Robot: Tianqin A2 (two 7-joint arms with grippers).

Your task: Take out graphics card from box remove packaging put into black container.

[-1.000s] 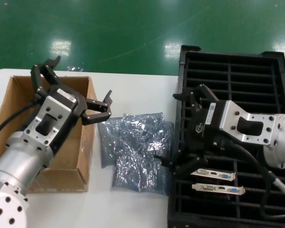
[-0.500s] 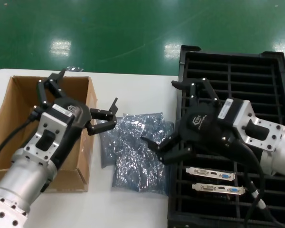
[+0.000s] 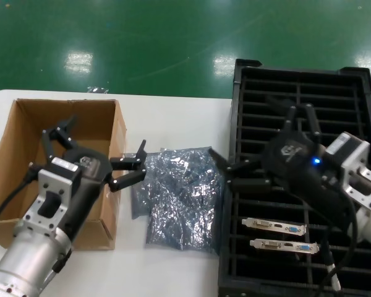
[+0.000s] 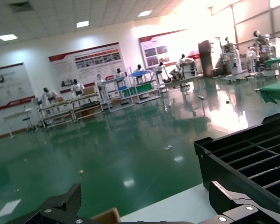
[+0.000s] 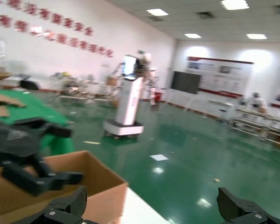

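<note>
Two graphics cards with silver brackets and blue ports stand in the near slots of the black container at the right. A heap of crinkly grey packaging bags lies on the white table between the container and the brown box. My left gripper is open and empty above the box's right wall. My right gripper is open and empty above the container's left column. No card shows in the box, though my left arm hides part of its inside.
The white table ends at a green floor behind. The left wrist view shows the container's corner and a box corner. The right wrist view shows the box and my left gripper in front of it.
My left gripper has drawn back toward me along the box's right wall. My right gripper has lifted away from the bags, turned, and moved right over the container. Both stayed open.
</note>
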